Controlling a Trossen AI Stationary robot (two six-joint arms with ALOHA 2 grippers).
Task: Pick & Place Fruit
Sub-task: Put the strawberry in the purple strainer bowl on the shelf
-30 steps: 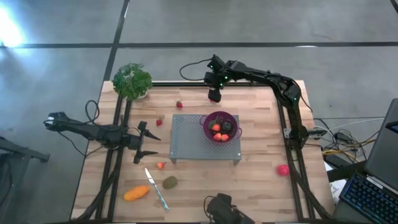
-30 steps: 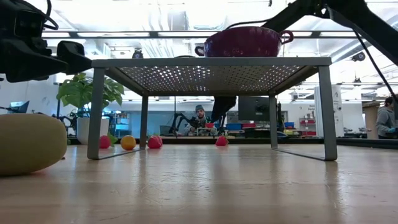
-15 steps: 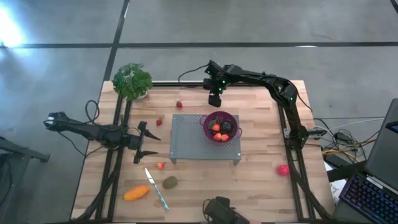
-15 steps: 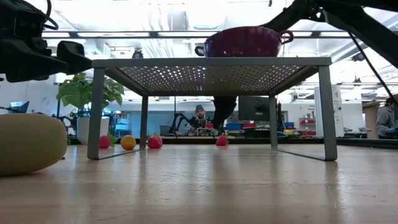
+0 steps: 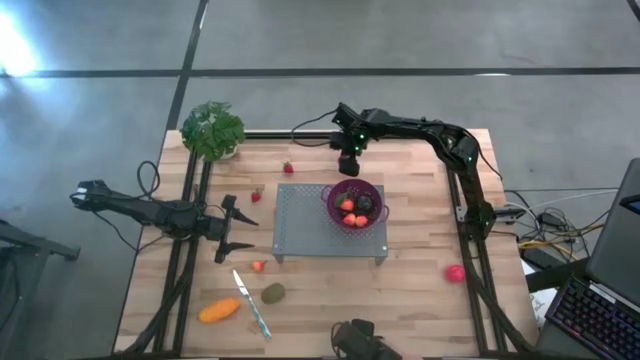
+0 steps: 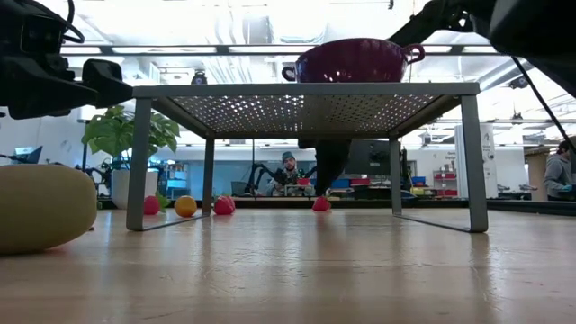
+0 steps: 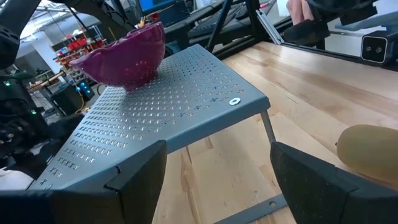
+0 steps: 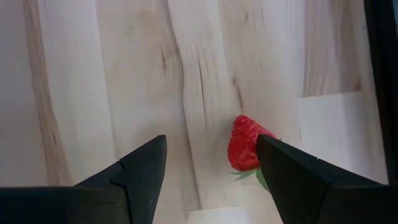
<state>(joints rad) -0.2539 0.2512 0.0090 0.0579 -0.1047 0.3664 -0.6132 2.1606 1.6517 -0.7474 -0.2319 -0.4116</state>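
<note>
Fingers (image 8: 143, 177) of the right gripper (image 8: 211, 148) spread wide in the right wrist view, holding nothing. One strawberry (image 8: 245, 144) on bare wood (image 8: 93, 74), not centred in the gap but close against the finger at frame right. Likely trouble: closing from here could catch only the edge of the fruit, roll it away or squeeze it out sideways. Better centred first.

High view: right gripper (image 5: 348, 165) at upper centre, near the far edge of the table (image 5: 420, 290), just behind the purple bowl (image 5: 372, 189) on the grey rack (image 5: 300, 222). Strawberry hidden under it here. Short way to the bowl, but rim and rack edge close by; lift needed before crossing, otherwise a knock against the bowl. Left gripper (image 5: 238, 226) waiting at frame left, wide apart and empty, well clear. Other fruit scattered: small strawberries (image 5: 255, 196) left of the rack, orange piece (image 5: 219, 311) and brown-green oval (image 5: 273, 293) at lower left beside the knife (image 5: 252, 303), pink-red ball (image 5: 455, 272) at lower right. Plenty of free wood at lower centre and right.

Low view: gripper low over the strawberry (image 6: 320, 204) behind the rack legs, in the middle of the frame. Little height left above the wood; scraping possible with further descent.

Left wrist view: own fingers (image 7: 134, 180) wide open, rack corner between them, oval at right edge.
</note>
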